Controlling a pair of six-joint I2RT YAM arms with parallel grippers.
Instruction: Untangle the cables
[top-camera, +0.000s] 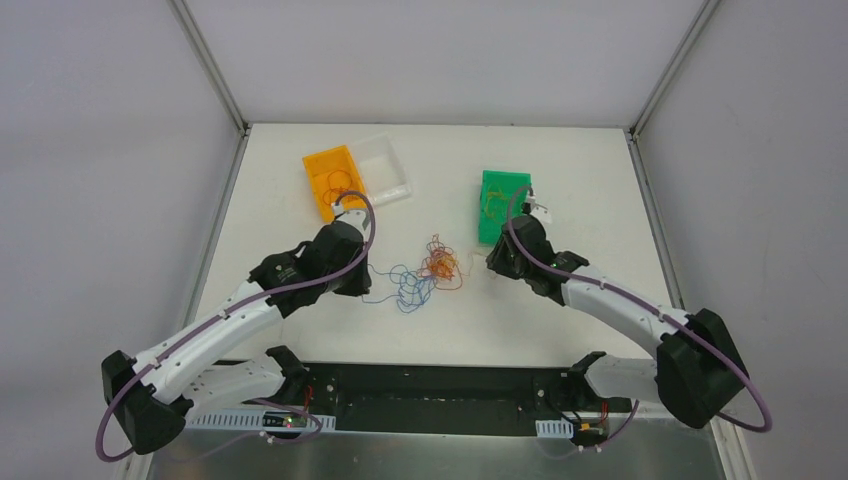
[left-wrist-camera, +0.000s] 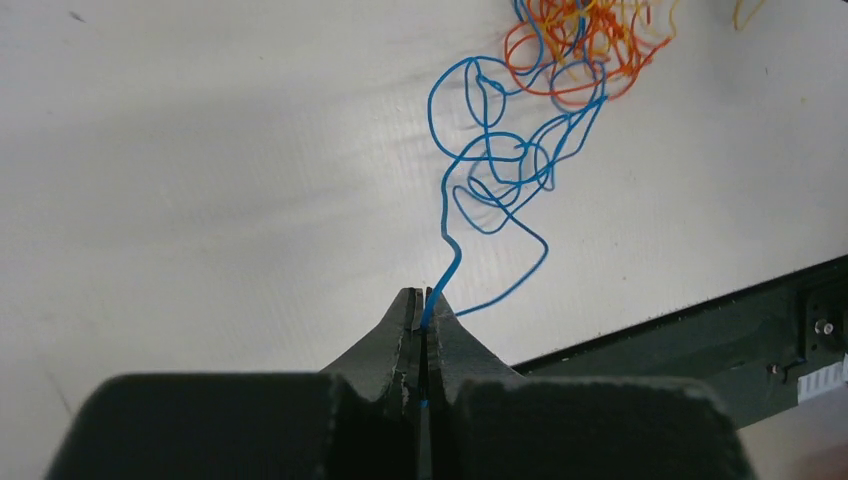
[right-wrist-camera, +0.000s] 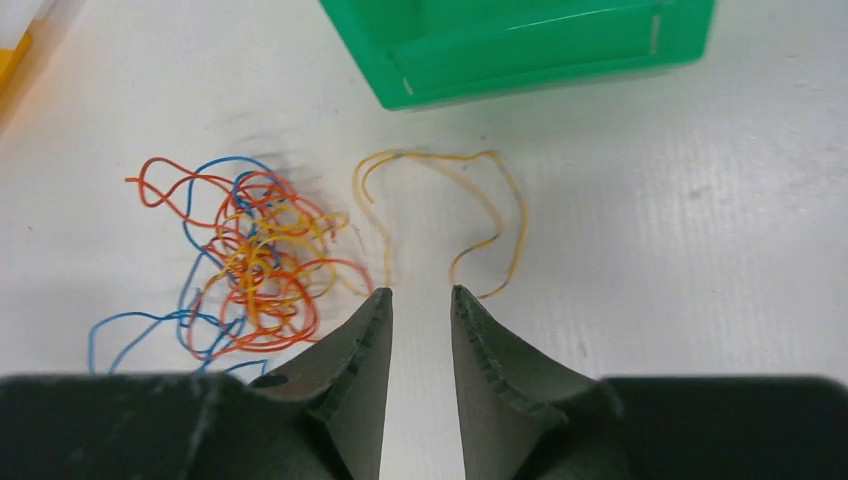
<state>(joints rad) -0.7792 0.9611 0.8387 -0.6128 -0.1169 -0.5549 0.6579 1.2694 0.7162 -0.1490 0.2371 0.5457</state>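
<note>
left tool (left-wrist-camera: 424, 300) shut tight on the blue cable (left-wrist-camera: 450, 270) end
the cable runs away up-right into the orange-yellow tangle (left-wrist-camera: 580, 40) mid-worktop (top-camera: 480, 330); right tool (right-wrist-camera: 421, 292), jaws apart and empty, faces a loose yellow cable (right-wrist-camera: 430, 155).

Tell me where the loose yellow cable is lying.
In the right wrist view, the yellow cable lies between the green bin and the right gripper, just beside the orange-blue tangle.

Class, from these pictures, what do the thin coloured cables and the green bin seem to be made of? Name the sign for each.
The cables: probably plastic-coated wire, smooth; they hold springy curls. The green bin: likely moulded plastic, glossy, with bright highlights on its walls.
</note>
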